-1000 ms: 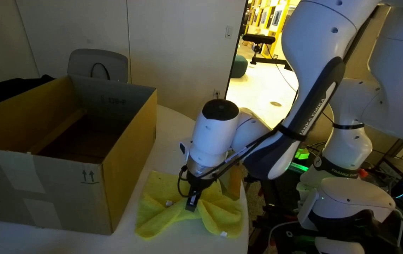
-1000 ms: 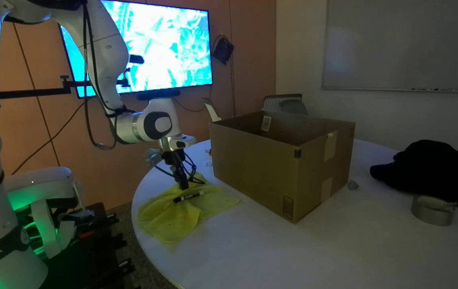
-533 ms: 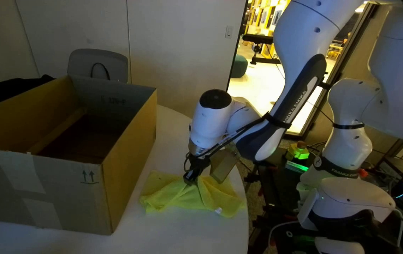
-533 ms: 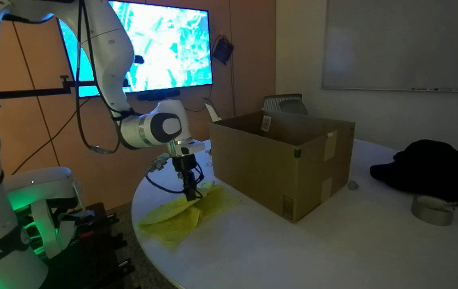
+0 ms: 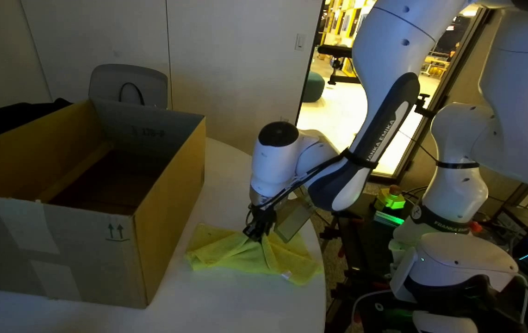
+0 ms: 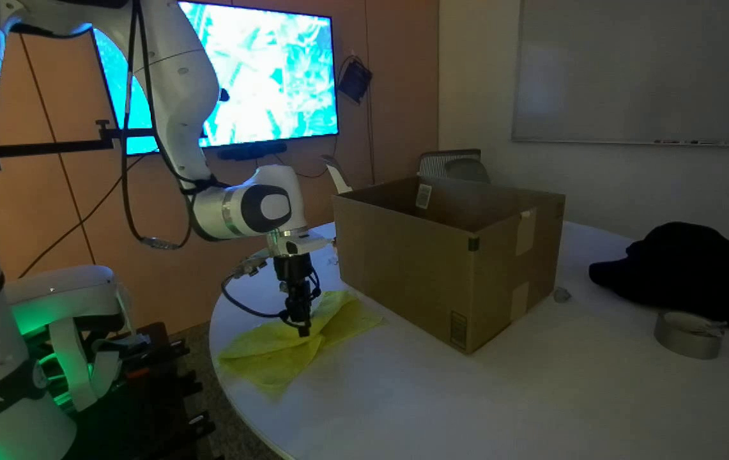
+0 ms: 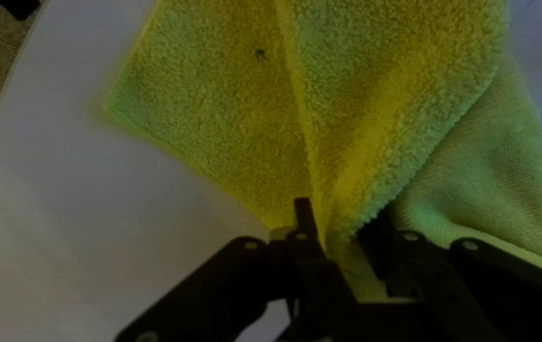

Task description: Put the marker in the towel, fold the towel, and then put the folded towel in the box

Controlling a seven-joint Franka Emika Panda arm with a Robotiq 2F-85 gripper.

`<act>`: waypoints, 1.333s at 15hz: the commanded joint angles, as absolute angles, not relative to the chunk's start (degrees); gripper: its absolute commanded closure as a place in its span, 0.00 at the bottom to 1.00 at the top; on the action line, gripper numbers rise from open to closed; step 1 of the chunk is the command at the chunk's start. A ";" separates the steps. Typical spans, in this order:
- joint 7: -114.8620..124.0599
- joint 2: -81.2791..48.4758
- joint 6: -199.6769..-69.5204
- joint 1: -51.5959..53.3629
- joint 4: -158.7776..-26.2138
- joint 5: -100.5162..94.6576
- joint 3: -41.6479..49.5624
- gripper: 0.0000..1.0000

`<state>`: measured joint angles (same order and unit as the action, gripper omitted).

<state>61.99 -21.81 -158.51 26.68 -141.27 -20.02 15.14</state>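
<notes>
"Your gripper (image 7: 339, 217) is down at the yellow-green towel (image 7: 394, 95), and the wrist view shows cloth between your fingers (image 7: 305, 223)."

"Are you pinching it?"

"You have them somewhat apart, with a gathered ridge running through the gap. Whether they squeeze that ridge, I cannot tell; the tips are dark and blurred."

"You can see how the rest lies, though. By the finger nearer that view's left edge, a flat layer spreads out to a corner. The folded-over layer narrows toward the gap, and your other fingertip meets its edge."

"In both exterior views, your fingertips sit among the towel's creases."

"And the box (image 6: 402, 268)?"

"Just beside the towel, apart from it, upright on the same white table (image 6: 530, 409). Your gripper is outside it."
</notes>
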 commanded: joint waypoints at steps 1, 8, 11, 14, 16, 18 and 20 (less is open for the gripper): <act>61.86 -17.87 -157.54 25.15 -143.60 -21.14 12.93 0.35; 50.56 -10.58 -158.84 18.41 -151.51 -18.30 5.98 0.00; 38.21 -9.62 -159.49 14.13 -155.16 -12.92 2.64 0.00; 27.16 -8.84 -159.56 11.02 -159.38 -9.59 -0.15 0.00; 22.35 -12.59 -158.99 10.53 -157.23 -9.00 -0.71 0.00; 18.85 -13.88 -160.68 9.95 -157.90 -9.64 -0.53 0.00; 16.25 -15.25 -162.29 9.79 -157.84 -10.06 -0.20 0.00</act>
<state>21.29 -13.12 -159.29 11.01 -157.88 -10.56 0.32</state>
